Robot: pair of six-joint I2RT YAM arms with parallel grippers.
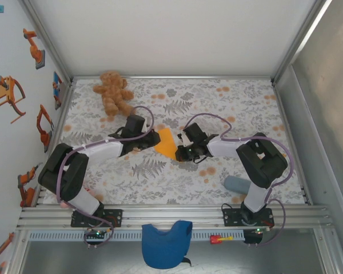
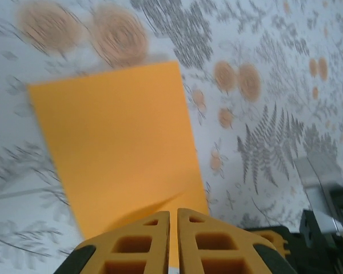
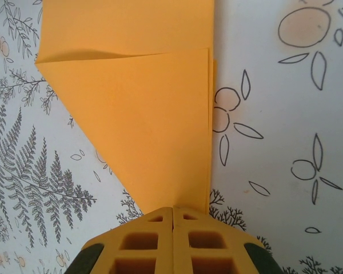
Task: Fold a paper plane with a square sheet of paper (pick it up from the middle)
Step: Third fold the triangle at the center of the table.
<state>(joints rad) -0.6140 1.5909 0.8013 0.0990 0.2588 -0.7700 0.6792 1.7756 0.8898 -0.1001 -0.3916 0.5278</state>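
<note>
As the right gripper pinches one of its ends, the thin orange part-folded paper sheet seems steadied for creasing.

Lab robot cell: aluminium frame rails, white walls.
</note>
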